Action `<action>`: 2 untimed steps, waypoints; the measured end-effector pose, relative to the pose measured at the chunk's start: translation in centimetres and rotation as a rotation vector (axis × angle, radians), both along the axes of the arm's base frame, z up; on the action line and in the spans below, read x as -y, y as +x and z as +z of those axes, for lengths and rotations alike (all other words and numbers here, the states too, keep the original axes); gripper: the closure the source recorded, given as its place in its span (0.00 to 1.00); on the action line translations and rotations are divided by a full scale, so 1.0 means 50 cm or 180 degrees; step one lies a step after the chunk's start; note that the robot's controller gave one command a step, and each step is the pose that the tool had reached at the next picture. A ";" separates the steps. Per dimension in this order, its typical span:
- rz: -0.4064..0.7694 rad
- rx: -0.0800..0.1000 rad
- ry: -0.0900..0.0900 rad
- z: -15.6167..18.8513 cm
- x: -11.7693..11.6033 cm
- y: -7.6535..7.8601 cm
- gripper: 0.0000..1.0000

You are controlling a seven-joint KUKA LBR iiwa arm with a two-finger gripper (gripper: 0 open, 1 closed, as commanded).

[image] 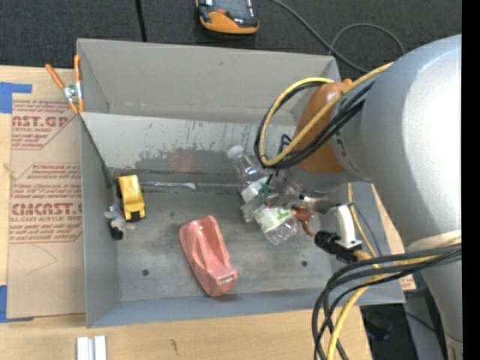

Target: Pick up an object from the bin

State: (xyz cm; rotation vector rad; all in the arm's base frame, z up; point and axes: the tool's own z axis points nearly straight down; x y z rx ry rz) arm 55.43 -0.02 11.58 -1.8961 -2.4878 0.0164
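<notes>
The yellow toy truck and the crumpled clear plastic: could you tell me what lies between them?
Bare bin floor, in the camera view; the pink block lies just below that line.

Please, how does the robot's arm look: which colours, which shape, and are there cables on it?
The arm is a thick, rounded, smooth casing in pale silver-grey. Near its wrist sits a rounded orange cover. Black and yellow cables loop around that cover, and more of them run along the arm lower down.

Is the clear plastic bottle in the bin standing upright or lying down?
Lying down: the clear plastic bottle stretches lengthwise across the bin floor, its crumpled side facing up.
</notes>
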 end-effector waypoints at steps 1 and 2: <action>0.0002 0.0041 -0.0002 0.044 0.001 0.005 1.00; 0.0003 0.0060 -0.0001 0.066 0.000 0.007 1.00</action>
